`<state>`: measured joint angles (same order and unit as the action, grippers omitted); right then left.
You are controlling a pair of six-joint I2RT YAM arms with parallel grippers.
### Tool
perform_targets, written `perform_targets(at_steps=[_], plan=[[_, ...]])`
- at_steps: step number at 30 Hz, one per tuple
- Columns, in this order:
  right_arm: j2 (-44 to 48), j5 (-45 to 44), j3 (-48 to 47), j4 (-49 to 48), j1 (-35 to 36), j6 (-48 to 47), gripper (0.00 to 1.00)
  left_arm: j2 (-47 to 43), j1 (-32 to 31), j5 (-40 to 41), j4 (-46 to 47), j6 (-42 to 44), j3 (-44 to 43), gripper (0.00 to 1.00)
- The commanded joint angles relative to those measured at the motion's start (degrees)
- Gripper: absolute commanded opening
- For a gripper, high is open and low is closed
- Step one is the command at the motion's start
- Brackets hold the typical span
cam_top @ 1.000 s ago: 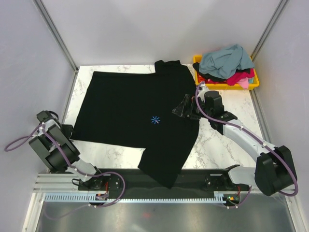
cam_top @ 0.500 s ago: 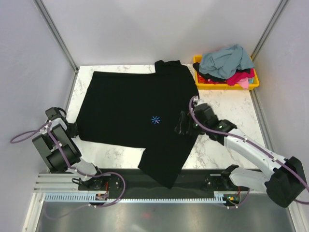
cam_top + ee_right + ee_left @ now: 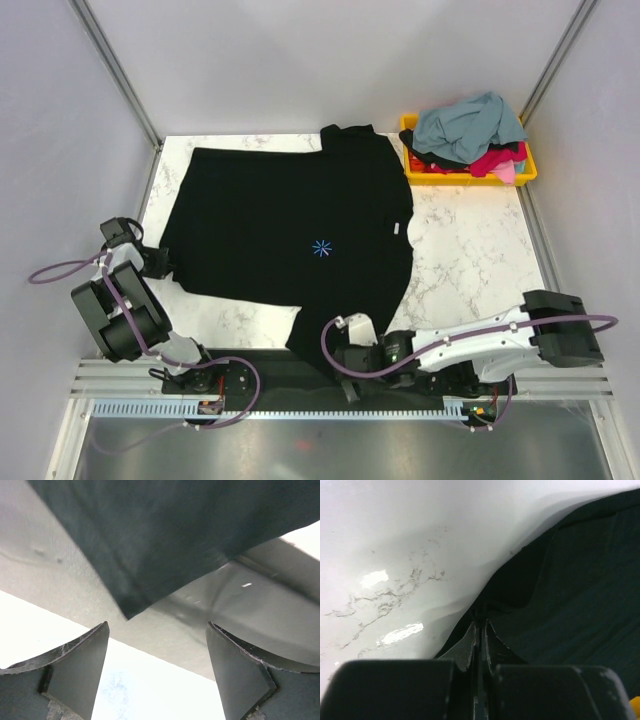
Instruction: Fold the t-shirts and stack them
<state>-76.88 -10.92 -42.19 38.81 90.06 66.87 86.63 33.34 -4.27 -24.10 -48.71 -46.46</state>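
We found one black t-shirt [image 3: 290,230] spread flat on the marble table [image 3: 470,250], its single starburst mark [image 3: 321,248] facing up and its near corner hanging over the front edge. The left gripper [image 3: 480,626], parted a second earlier, was now clamped on the shirt's left edge. The right gripper [image 3: 157,630] had left the shirt's right side and sat low at the hanging corner, jaws spread wide and holding nothing. One yellow bin [image 3: 527,172] at the far right held a heap of further shirts [image 3: 468,125], grey-blue uppermost.
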Motion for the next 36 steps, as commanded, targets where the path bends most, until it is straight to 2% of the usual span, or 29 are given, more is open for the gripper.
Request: perform_targets(at_steps=[1,11,14,20,21,22,23,24,27,29,33,36], plan=[[-4.0,-4.0,-3.5,0.7,4.0,7.6,0.87,-1.6,0.1,-2.2,0.6,1.6,-1.6,0.02],[-10.5,-10.9,-6.8,-3.3,3.5,4.2,0.78,-2.7,0.1,-2.3,0.9,1.4,-0.5,0.02],[-11.4,-10.4,-6.6,-3.8,2.4,3.4,0.7,-2.8,0.1,-2.5,1.2,1.4,-0.1,0.02],[-12.5,-8.5,-5.0,-3.9,2.1,3.4,0.34,-2.6,0.1,-2.7,1.4,1.4,0.3,0.02],[-12.6,-8.2,-4.9,-3.9,2.1,3.4,0.24,-2.7,0.1,-2.9,1.5,1.4,0.5,0.02],[-12.7,-8.1,-4.7,-4.0,2.1,3.6,0.19,-2.7,0.1,-2.9,1.5,1.3,0.5,0.02],[-12.8,-7.8,-4.6,-3.9,2.1,3.6,0.08,-2.9,0.1,-2.9,1.7,1.3,0.8,0.02],[-12.9,-7.8,-4.5,-4.0,2.0,3.7,0.0,-2.9,0.1,-2.9,1.7,1.3,0.9,0.02],[-12.1,-10.2,-5.1,-2.6,2.1,3.6,0.0,-3.4,0.1,-3.7,1.8,1.7,0.9,0.02],[-8.8,-14.1,-7.3,3.5,1.9,4.5,0.0,-4.5,0.1,-4.9,1.2,2.5,0.6,0.02],[-1.8,-32.3,-17.7,20.5,-0.1,3.5,0.0,-7.6,-3.2,-7.4,0.3,4.8,0.8,0.02],[0.7,-38.5,-25.9,23.5,-6.5,-4.3,0.0,-9.3,-3.2,-7.7,-0.6,5.4,1.8,0.02]])
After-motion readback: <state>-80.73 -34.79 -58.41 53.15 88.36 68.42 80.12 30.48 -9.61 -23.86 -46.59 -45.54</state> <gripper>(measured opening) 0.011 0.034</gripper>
